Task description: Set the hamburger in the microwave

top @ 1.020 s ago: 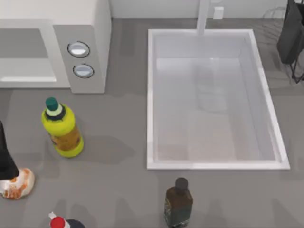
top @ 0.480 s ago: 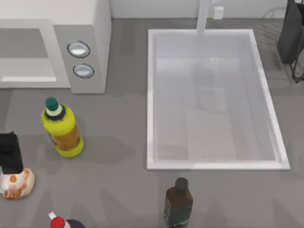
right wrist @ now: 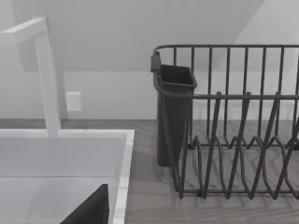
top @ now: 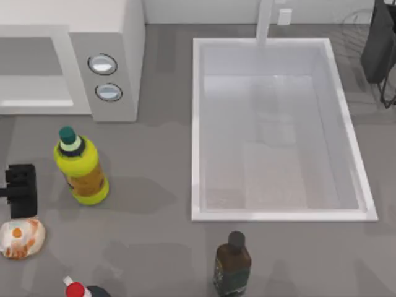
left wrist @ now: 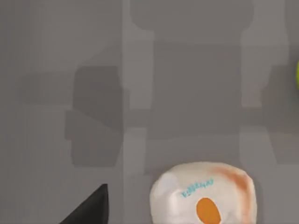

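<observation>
you are at the reach step: your left gripper (top: pixel 22 190) hangs just beside the ungrasped hamburger (top: pixel 22 237), finger opening unclear; next, lower and close.

Between the hamburger (top: pixel 22 237) at the table's left edge and the microwave (top: pixel 68 59) I see bare grey table; the yellow bottle (top: pixel 81 166) stands just right of that lane. My left gripper (top: pixel 21 190) hangs just above the hamburger, apart from it.
</observation>
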You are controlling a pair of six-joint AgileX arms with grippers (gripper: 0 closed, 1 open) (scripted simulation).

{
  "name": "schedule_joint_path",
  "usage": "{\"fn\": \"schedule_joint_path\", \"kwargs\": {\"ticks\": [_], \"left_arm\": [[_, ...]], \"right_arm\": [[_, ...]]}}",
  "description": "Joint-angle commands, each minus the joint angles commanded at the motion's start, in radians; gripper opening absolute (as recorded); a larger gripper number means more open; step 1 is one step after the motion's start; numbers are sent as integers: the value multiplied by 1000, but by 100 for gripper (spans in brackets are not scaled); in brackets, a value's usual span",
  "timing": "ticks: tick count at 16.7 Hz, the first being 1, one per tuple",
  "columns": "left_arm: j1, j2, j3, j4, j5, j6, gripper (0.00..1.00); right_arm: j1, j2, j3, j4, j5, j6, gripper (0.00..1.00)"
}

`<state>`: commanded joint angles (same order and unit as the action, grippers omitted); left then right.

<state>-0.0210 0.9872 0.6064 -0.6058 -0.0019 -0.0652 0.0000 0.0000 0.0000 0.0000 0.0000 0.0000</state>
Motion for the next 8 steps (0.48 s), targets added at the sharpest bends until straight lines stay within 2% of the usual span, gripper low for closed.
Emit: {"fn": "schedule_joint_path", "kwargs": {"ticks": [8], "left_arm": [[-11, 449, 258, -267, 6, -30, 100]], "right_arm": [[0, 0, 0, 0, 0, 0, 100]]}}
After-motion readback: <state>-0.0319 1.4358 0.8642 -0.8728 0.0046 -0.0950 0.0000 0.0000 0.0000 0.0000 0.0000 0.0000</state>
